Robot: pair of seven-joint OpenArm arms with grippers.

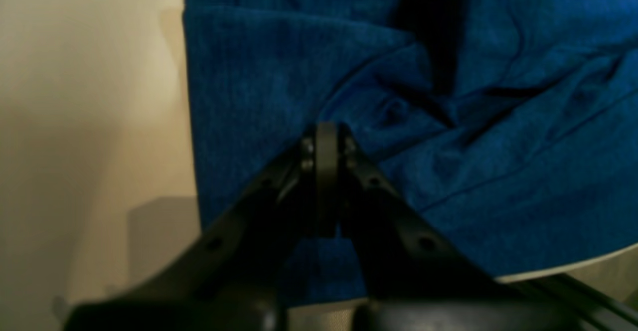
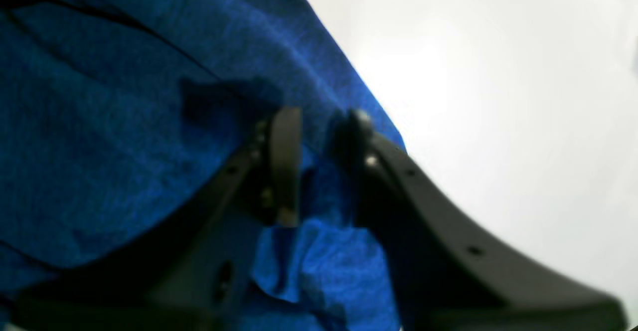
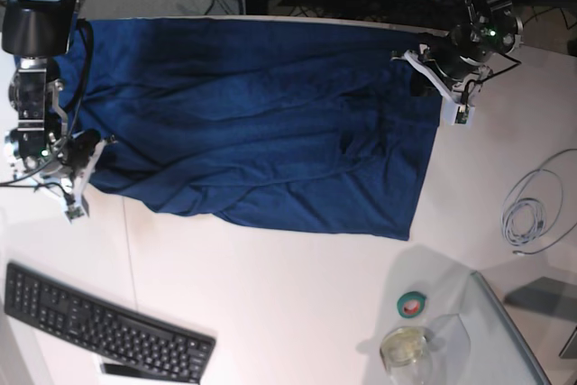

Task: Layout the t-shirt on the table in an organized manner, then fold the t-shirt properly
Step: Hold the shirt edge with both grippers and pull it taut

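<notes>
My left gripper pinched tight on t-shirt edge; my right gripper narrow gap, cloth bunched between jaws, true grip unclear. T-shirt spread on table, wrinkled. Risk: right hold slips when pulled, cloth skews. Wrist views blurred, fingertips hidden in base view

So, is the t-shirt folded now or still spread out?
Spread out, not folded: the t-shirt lies open across the table, wrinkled, with no neat fold.
</notes>
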